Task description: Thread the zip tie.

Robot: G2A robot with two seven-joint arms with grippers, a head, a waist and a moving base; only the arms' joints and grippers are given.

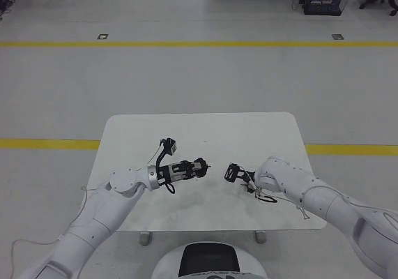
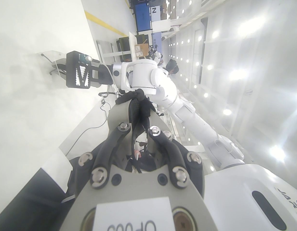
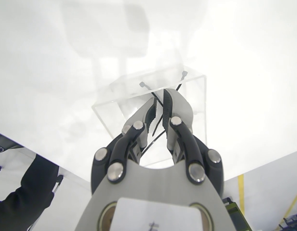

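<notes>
Zip ties [image 3: 184, 74]: two, crossed, inside clear box [image 3: 205, 106] on surface [image 1: 199, 132]. Right tool [image 3: 160, 96]: closing, straddling them in the box. Step, by judgement: pickup; next, pinch one strap only. Left tool [image 2: 136, 97]: clenched, near box.

Left gripper [image 2: 136, 97] fingers [image 2: 119, 114] together, right gripper [image 2: 72, 72] beyond, over white table [image 2: 40, 114]

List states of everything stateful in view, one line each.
left pincer: shut; what it holds, if anything, unclear.
right pincer: nearly shut, closing, fingers astride the crossed zip ties.
zip ties: two, straight, crossed, neither looped.
clear box: standing on the table, beneath the right pincer.
</notes>
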